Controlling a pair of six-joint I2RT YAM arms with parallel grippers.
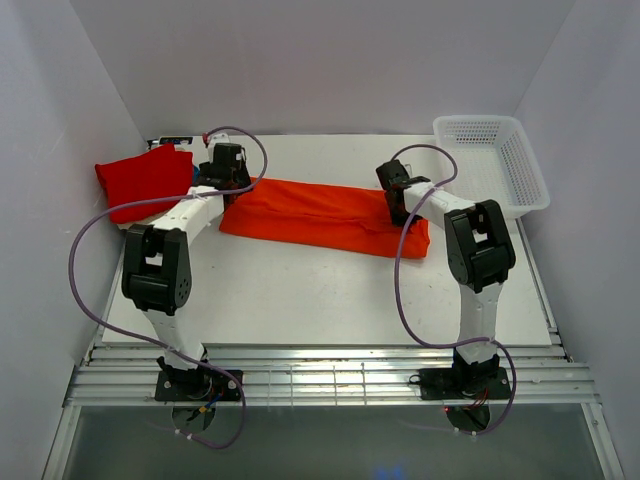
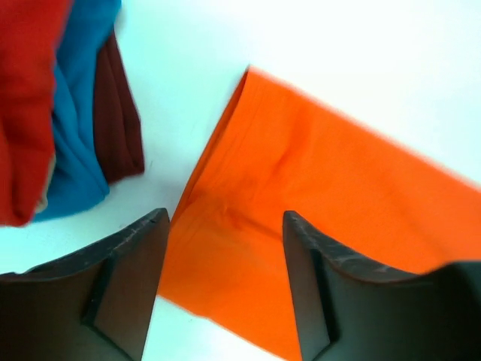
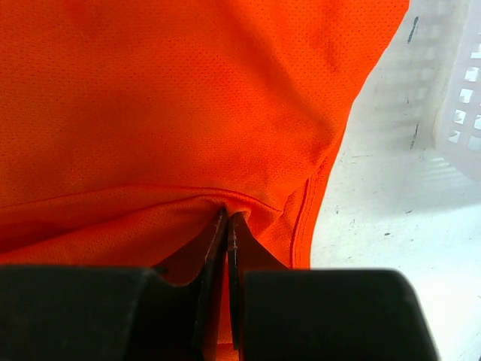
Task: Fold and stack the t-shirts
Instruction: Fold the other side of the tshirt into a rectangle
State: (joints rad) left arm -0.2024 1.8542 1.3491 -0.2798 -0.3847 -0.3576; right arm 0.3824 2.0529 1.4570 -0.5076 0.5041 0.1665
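A bright orange t-shirt (image 1: 320,215) lies folded into a long band across the middle of the table. My left gripper (image 1: 232,188) hovers over its left end, open, with orange cloth (image 2: 301,188) showing below between the fingers (image 2: 128,278) and nothing held. My right gripper (image 1: 398,205) is at the band's right end, shut on a pinched fold of the orange t-shirt (image 3: 188,98). A stack of folded t-shirts (image 1: 145,175) sits at the back left, red on top. In the left wrist view its red (image 2: 26,105), teal-blue (image 2: 75,150) and dark red (image 2: 120,120) layers show.
A white plastic mesh basket (image 1: 490,165) stands at the back right, its wall (image 3: 462,98) close to the right gripper. White enclosure walls ring the table. Purple cables loop beside both arms.
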